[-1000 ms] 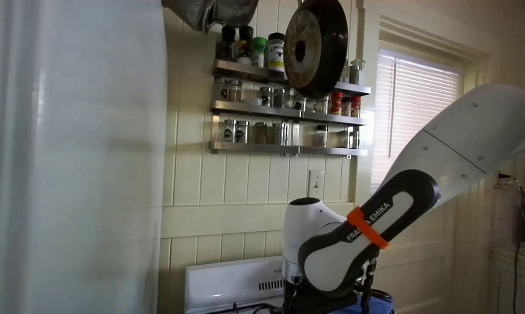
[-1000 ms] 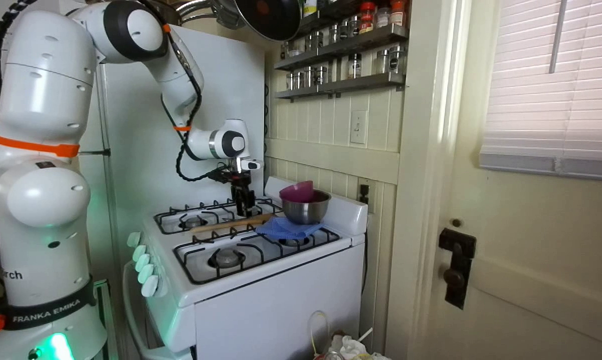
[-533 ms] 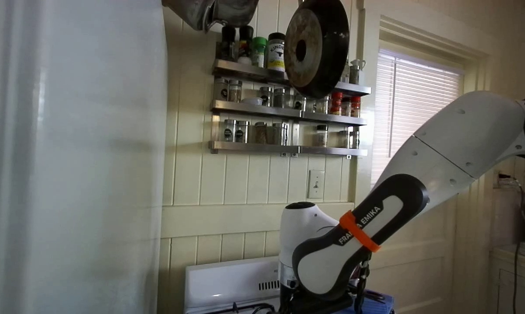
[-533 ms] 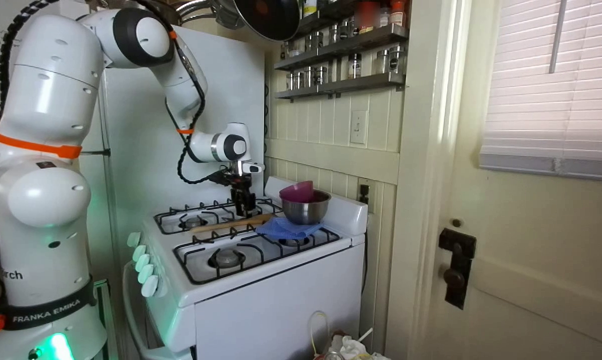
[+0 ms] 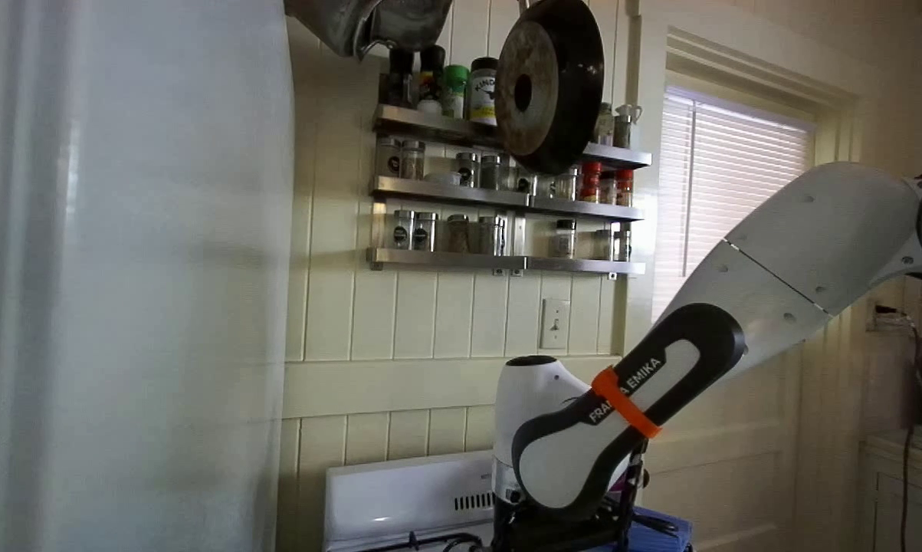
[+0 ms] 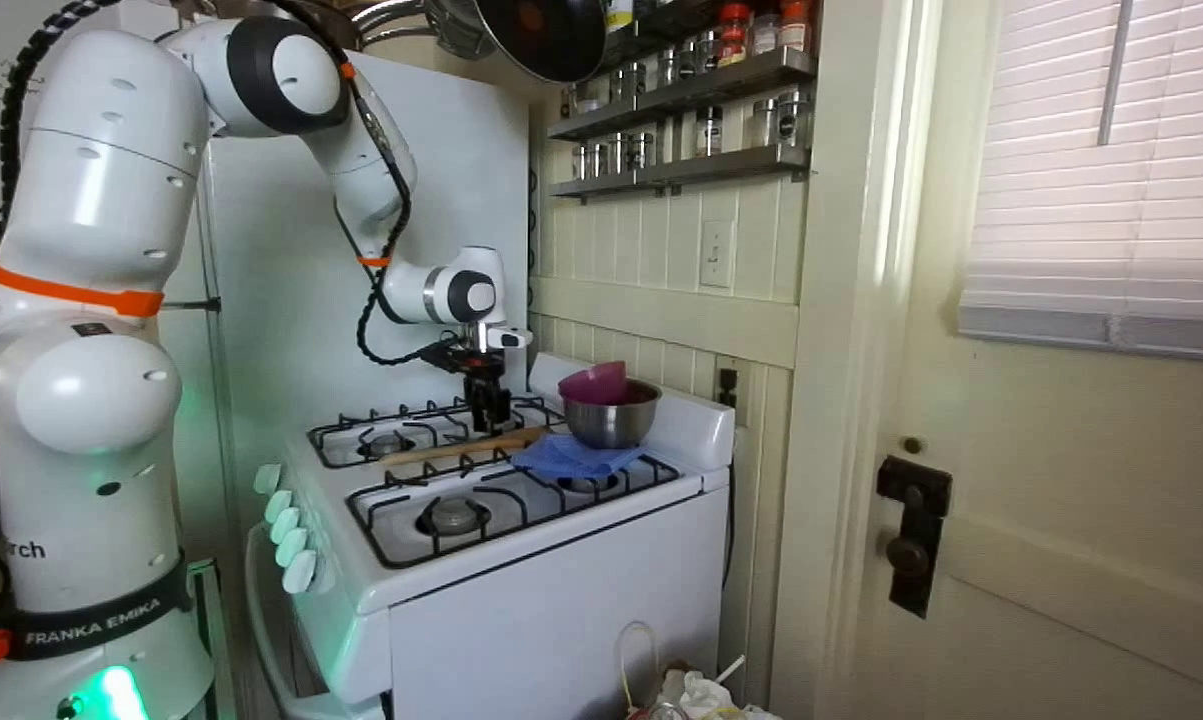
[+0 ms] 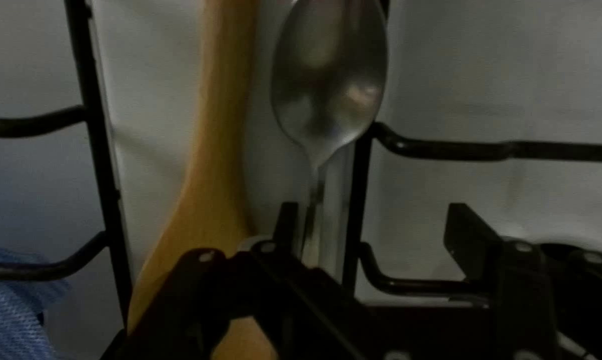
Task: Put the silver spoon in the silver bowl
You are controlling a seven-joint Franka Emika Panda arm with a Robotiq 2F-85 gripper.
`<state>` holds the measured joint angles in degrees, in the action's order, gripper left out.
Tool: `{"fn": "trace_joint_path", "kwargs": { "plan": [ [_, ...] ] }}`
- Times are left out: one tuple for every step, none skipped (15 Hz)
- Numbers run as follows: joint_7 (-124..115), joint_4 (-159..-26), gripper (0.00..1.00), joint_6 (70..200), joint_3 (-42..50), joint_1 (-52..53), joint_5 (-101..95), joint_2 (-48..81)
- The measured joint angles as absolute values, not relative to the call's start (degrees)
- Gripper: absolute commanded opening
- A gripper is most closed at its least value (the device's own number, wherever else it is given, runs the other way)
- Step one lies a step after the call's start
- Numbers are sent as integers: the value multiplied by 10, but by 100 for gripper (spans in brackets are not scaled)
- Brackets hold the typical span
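Wrist view, and the claw [image 7: 373, 215] is released, its fingers [image 7: 286, 225] spread well apart! Showing in that gap is the handle of the silver spoon [image 7: 331, 75], close by the finger at picture left; touching or not, I can't tell. Its broad end shows beyond the fingertips, overlapping a black grate bar [image 7: 361, 190]. Just beside it lies a wooden utensil [image 7: 218, 150], partly hidden by the claw. Over to an exterior view: there's the silver bowl [image 6: 611, 428], upright on a blue cloth [image 6: 566, 459] near the back of the stove [image 6: 551, 600], a pink bowl [image 6: 591, 384] tipped inside it! The claw points down near the bowl, clear of it. Both exterior views carry the white arm [image 6: 111, 200] stretching over the stove, and a dark pan [image 6: 551, 45] hangs up by the shelves [image 6: 691, 172] of spice jars [image 6: 708, 132].
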<state>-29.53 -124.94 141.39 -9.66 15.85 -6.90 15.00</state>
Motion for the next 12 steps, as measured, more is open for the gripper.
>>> {"fn": "trace_joint_path", "kwargs": {
  "plan": [
    [-295,-1249,43,1414,-95,158,-63,150],
    [-293,-1249,35,1413,-93,157,-58,148],
    [-292,-1249,26,1410,-91,156,-55,147],
    [-291,-1249,19,1407,-89,156,-52,145],
    [-291,-1249,12,1404,-88,155,-52,144],
    [-291,-1249,4,1401,-86,155,-52,143],
    [-291,-1249,1,1399,-85,155,-52,143],
    [-291,-1249,0,1398,-85,155,-51,142],
    [-291,-1248,0,1398,-86,156,-51,142],
    [-291,-1247,0,1398,-87,158,-50,143],
    [-291,-1247,1,1398,-87,159,-50,143],
    [-291,-1247,1,1397,-87,159,-50,143]
  ]
}}
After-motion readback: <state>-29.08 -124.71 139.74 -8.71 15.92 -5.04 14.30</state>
